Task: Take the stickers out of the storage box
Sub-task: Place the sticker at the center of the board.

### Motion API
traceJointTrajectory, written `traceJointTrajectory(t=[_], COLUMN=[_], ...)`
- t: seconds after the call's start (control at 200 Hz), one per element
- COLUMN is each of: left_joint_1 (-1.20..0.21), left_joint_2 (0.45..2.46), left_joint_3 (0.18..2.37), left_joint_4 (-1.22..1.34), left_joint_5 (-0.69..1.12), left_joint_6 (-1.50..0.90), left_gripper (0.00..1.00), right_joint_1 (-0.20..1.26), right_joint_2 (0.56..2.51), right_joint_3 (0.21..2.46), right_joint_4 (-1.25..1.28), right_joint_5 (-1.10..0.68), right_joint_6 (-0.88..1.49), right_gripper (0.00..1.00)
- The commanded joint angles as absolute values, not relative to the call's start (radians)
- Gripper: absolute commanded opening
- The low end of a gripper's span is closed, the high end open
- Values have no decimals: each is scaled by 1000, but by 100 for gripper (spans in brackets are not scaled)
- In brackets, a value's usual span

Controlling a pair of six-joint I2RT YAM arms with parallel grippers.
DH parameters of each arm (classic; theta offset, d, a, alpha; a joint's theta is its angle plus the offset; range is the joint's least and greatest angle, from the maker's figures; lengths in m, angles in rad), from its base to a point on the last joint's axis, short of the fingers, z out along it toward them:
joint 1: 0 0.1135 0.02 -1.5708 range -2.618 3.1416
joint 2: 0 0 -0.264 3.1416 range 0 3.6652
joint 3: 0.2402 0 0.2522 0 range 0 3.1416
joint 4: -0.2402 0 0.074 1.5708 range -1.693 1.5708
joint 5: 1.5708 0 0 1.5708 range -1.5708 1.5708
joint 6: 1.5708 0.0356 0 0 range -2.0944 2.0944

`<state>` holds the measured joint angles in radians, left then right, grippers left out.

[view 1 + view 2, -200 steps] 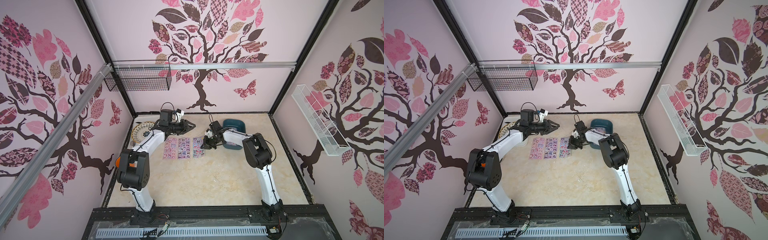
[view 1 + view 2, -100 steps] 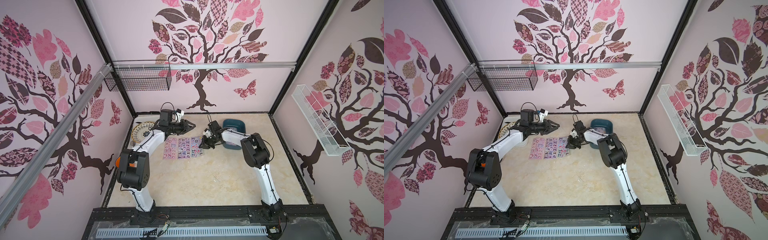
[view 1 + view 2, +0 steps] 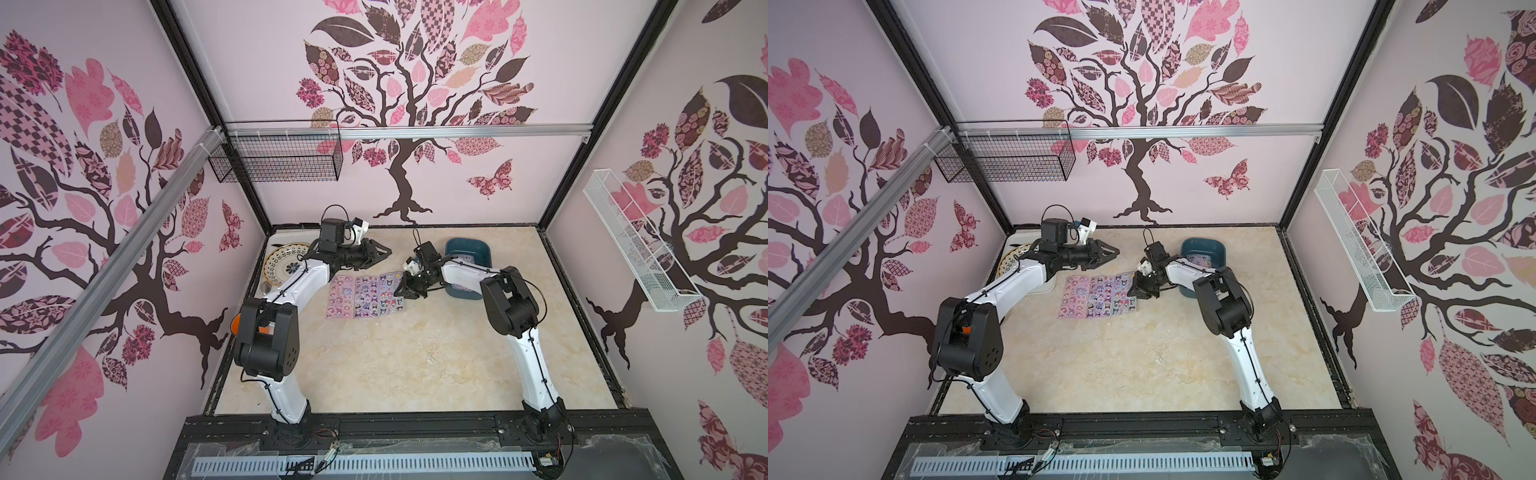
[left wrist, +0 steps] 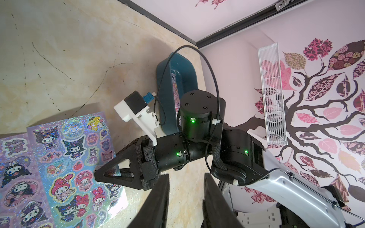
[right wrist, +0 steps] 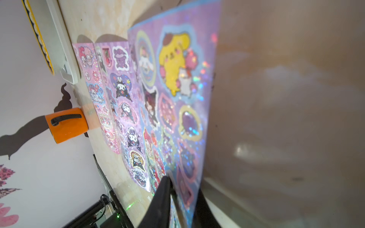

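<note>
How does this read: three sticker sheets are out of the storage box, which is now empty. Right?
Not quite: the storage box is not empty. The left wrist view shows at least one sheet of stickers inside it. The rest holds: three sheets are out of it, side by side on the table.

In both top views I look down from high up at the whole table (image 3: 415, 353). My left wrist camera peeks past the left fingers (image 4: 158, 201) at the right arm (image 4: 197, 118), close by. My right wrist camera looks past the right fingers (image 5: 164, 201), very near the blurry stickers (image 5: 177, 98). Both wrist cameras see those stickers.
</note>
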<state>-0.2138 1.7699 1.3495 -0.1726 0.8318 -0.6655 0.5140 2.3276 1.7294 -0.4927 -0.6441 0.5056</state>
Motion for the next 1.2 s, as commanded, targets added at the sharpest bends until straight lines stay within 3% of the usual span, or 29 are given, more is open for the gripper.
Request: traceJointTrajectory(t=[0.0,0.33,0.845,1.06,1.195], left_joint_1=[-210,-211,-211,-212,-212], left_joint_2=[1759,1759,1767,1767,1767], left_joint_3=[1354,1353,1353,1353,1355], left_joint_4=[-161,-158,-154,-153,-154], left_joint_5=[842,844,848,849,851], left_joint_6=[-661,-664,-670,-669,-667], left_gripper=[35,35,35,35,35], right_joint_1=[521,515,378,277,260], right_joint_2=[2310,2252,1900,1954,1991], right_joint_3=[1726,1753,1508,1585,1629], right_joint_4=[-588,-716,-549,-645,-698], right_joint_5=[-551,-436,-273,-194,-36], right_joint_6=[473,389,357,297,249], right_gripper=[26,42,48,52,69])
